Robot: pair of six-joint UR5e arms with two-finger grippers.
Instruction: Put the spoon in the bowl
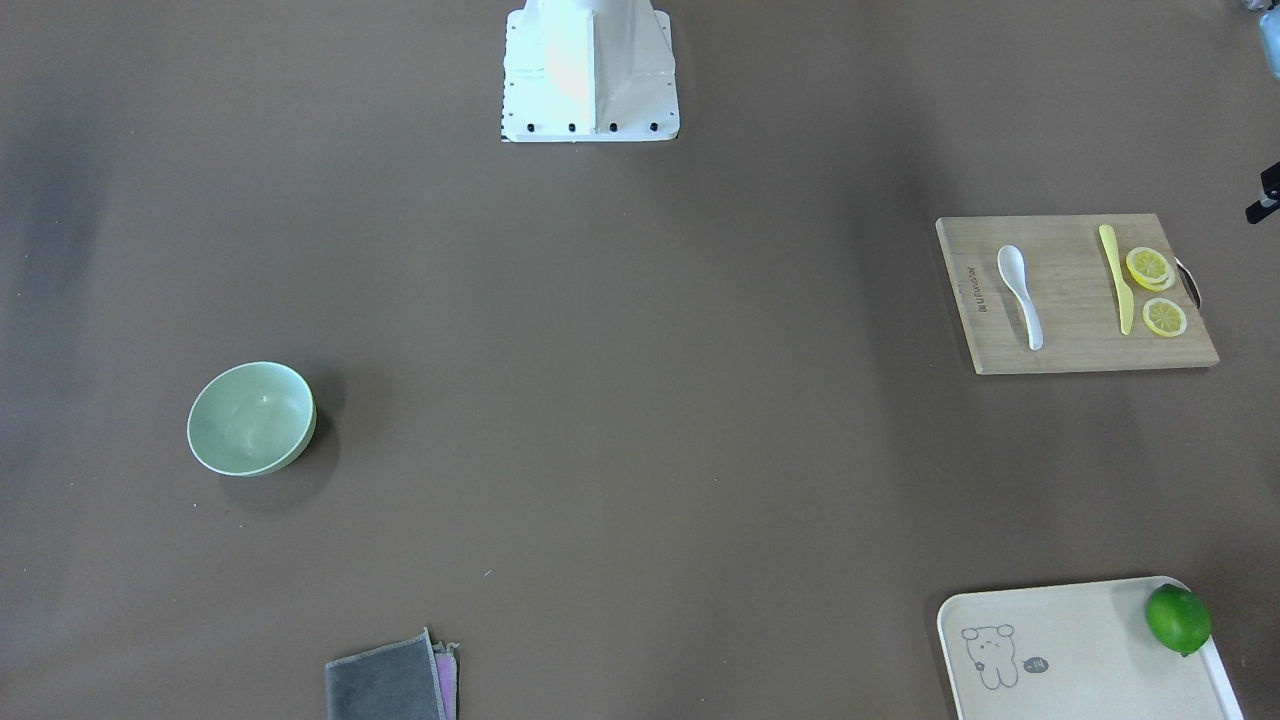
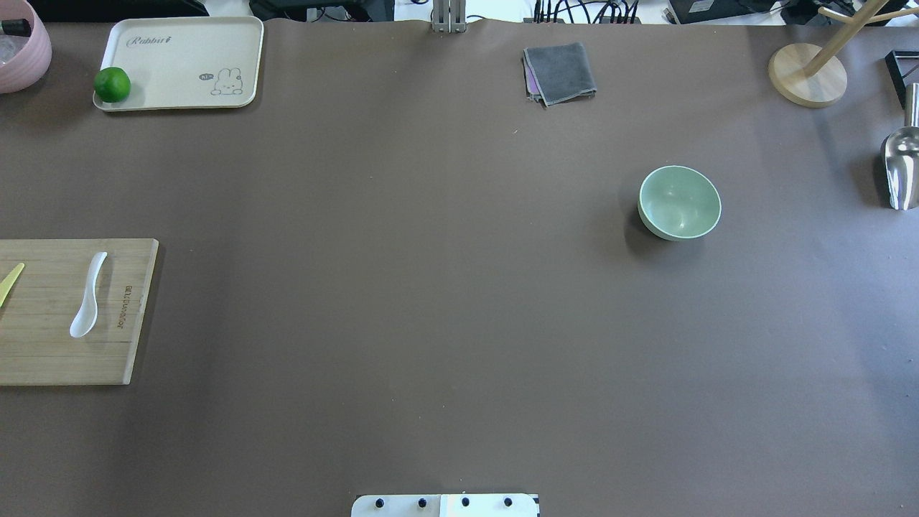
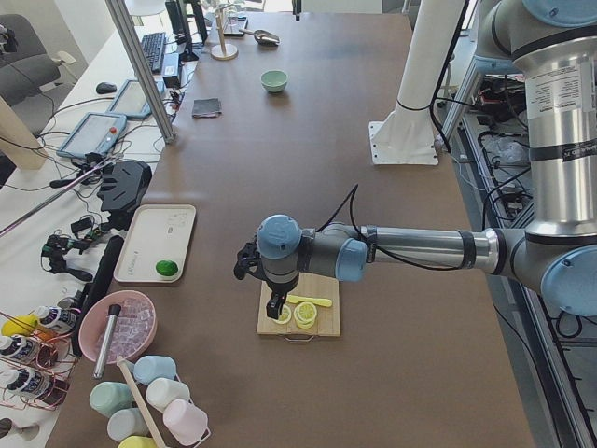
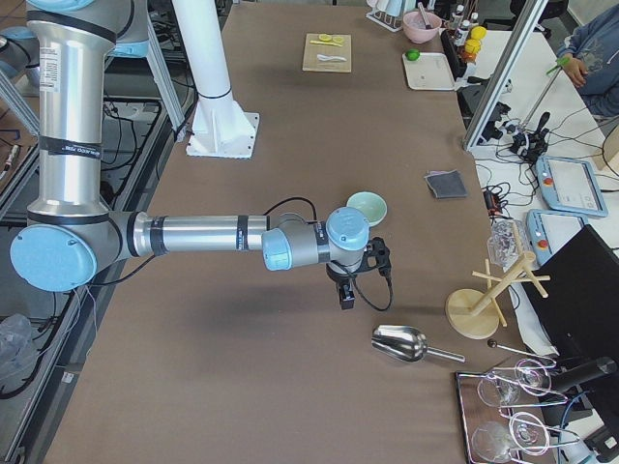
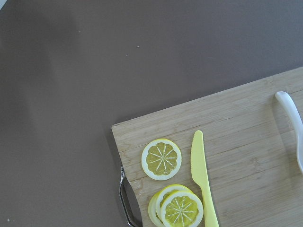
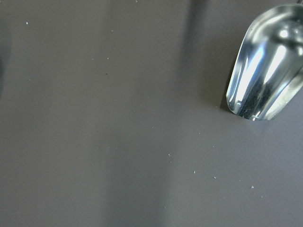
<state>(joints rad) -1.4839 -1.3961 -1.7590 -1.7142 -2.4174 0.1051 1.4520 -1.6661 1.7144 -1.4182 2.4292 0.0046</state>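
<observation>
The white spoon [image 1: 1020, 295] lies flat on a wooden cutting board [image 1: 1075, 330], scoop toward the robot; it also shows in the overhead view [image 2: 87, 296] and at the right edge of the left wrist view [image 5: 292, 123]. The mint-green bowl [image 1: 252, 417] stands upright and empty on the other half of the table [image 2: 679, 202]. In the exterior left view my left gripper [image 3: 273, 306] hangs over the board's lemon end, apart from the spoon. In the exterior right view my right gripper [image 4: 346, 298] hangs near the bowl [image 4: 367, 207]. I cannot tell whether either gripper is open or shut.
A yellow plastic knife [image 1: 1115, 278] and lemon slices [image 1: 1150, 268] lie on the board. A cream tray [image 2: 179, 64] holds a lime [image 2: 112, 85]. A grey cloth [image 2: 560, 72], a metal scoop [image 2: 901, 169], a wooden stand [image 2: 808, 75] and a pink bowl [image 2: 21, 54] stand near the table's edges.
</observation>
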